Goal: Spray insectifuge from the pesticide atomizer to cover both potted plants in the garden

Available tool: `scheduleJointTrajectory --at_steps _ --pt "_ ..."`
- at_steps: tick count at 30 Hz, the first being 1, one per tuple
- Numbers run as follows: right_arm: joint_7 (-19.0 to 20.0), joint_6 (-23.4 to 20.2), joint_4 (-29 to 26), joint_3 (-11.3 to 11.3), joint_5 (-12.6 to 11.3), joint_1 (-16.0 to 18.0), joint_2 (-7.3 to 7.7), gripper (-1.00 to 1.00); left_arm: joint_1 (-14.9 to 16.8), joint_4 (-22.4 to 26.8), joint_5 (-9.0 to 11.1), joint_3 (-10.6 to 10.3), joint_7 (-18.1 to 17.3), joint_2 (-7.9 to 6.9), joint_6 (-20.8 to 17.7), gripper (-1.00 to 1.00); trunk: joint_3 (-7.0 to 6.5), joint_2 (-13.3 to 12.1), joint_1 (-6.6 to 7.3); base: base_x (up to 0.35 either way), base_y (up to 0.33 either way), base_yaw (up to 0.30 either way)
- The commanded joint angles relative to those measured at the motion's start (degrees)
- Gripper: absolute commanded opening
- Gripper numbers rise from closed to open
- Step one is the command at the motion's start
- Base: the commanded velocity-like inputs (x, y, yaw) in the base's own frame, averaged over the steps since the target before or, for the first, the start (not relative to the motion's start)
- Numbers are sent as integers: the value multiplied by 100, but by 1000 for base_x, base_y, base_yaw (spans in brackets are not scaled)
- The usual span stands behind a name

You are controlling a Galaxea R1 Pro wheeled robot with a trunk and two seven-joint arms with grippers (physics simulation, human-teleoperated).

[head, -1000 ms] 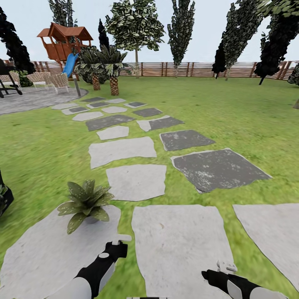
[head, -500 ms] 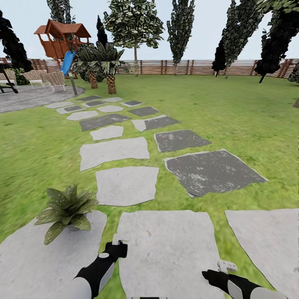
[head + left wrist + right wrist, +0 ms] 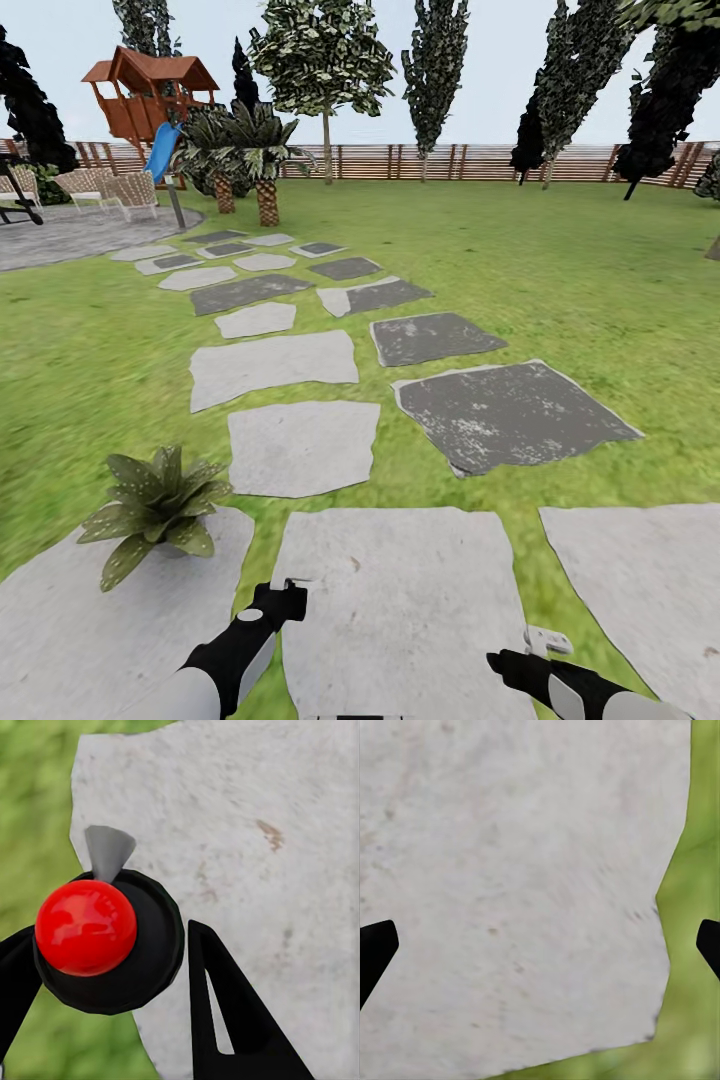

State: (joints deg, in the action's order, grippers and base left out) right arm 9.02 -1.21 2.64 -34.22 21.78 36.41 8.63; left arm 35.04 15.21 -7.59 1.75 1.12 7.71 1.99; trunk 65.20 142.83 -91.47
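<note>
We hold both black-and-white arms low and forward; our left gripper is clamped on something, and our right gripper has its black fingers spread wide.

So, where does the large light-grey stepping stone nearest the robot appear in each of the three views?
Head view: the stepping stone lies low in the centre, between both arms.
Left wrist view: it lies behind the pesticide atomizer, which the left gripper holds.
Right wrist view: it spans the gap between the fingers of the open right gripper.
Shared landmark: the green lawn bordering the stone's edge.
</note>
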Motion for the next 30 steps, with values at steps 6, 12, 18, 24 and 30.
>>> scheduleJointTrajectory --at_steps 6,12,18,24,30 --pt "10 -14 8 -42 45 6 -7 100 3 -10 -58 19 11 3 20 -100 -50 -118 67 0 0 0" --pt "1 -9 8 -26 46 5 -34 100 3 -10 -58 19 11 3 20 -100 -157 -359 199 0 0 0" --pt "11 -3 7 -34 45 6 -28 100 3 -10 -58 18 11 3 20 -100 -211 -479 265 0 0 0" --pt "20 -8 6 -45 39 6 -26 100 3 -10 -58 12 5 7 16 -100 -211 -479 265 0 0 0" --pt "22 -11 6 -58 20 6 -31 100 3 -38 -63 -2 -9 49 3 -100 -248 -479 265 0 0 0"
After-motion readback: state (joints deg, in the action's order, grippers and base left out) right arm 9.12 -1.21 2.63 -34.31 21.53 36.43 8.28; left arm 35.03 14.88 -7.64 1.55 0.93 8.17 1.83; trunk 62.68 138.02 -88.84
